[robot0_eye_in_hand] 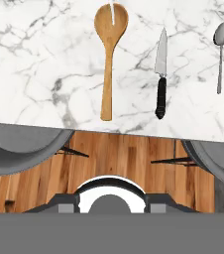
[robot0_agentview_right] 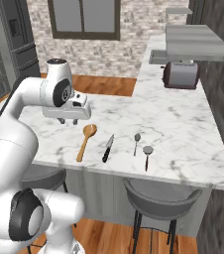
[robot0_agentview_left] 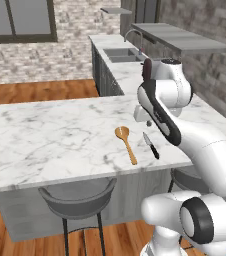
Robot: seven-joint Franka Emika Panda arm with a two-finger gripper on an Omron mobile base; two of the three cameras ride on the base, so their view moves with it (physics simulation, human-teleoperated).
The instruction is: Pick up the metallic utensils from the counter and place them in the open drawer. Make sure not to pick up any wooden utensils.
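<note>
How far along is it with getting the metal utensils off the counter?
Nothing looks done: the black-handled silver knife, slim silver spoon and round-headed dark utensil all lie on the white marble counter. The gripper hovers beside the wooden spoon, holding nothing. All three remain.

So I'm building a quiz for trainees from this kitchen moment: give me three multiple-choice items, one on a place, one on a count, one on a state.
1. On the counter, the knife lies right of:
A. the toaster
B. the wooden spoon
C. the sink

2. Metal utensils on the counter:
A. one
B. three
C. five

3. The gripper is:
A. holding the knife
B. holding the wooden spoon
C. above the counter, holding nothing

Answers: 1 B, the right base view shows them side by side. 2 B, the knife, a slim spoon and a round-headed utensil. 3 C, every utensil lies on the marble.
</note>
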